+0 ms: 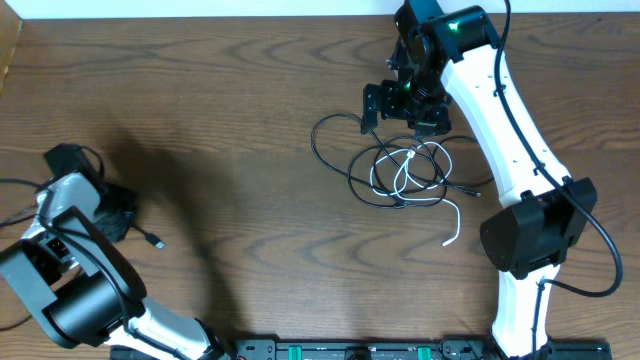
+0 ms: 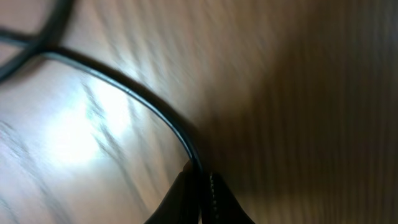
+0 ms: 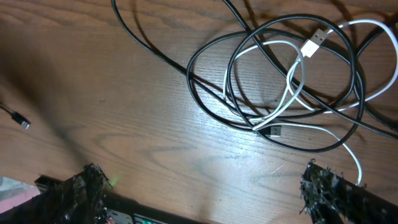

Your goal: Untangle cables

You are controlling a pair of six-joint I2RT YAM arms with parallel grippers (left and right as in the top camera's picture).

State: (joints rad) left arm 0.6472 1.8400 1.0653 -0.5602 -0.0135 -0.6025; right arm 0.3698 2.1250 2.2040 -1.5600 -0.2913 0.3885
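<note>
A tangle of black cables [image 1: 365,185] and one white cable [image 1: 404,172] lies on the wooden table right of centre. The right wrist view shows their overlapping loops [image 3: 211,93], the white cable [image 3: 292,81] and its white plug [image 3: 316,40], and a black plug [image 3: 272,131]. My right gripper [image 1: 403,108] hovers just behind the tangle, its jaws [image 3: 205,180] wide open and empty. At the far left, my left gripper [image 1: 118,215] is low over the table and shut [image 2: 200,180] on a separate black cable [image 2: 143,99], whose small connector end [image 1: 156,241] lies beside it.
A black equipment rail [image 1: 340,350] runs along the table's front edge. The right arm's base [image 1: 530,235] stands right of the tangle. The white cable's loose tail [image 1: 453,225] trails toward that base. Loose black wiring [image 1: 20,185] sits at the left edge.
</note>
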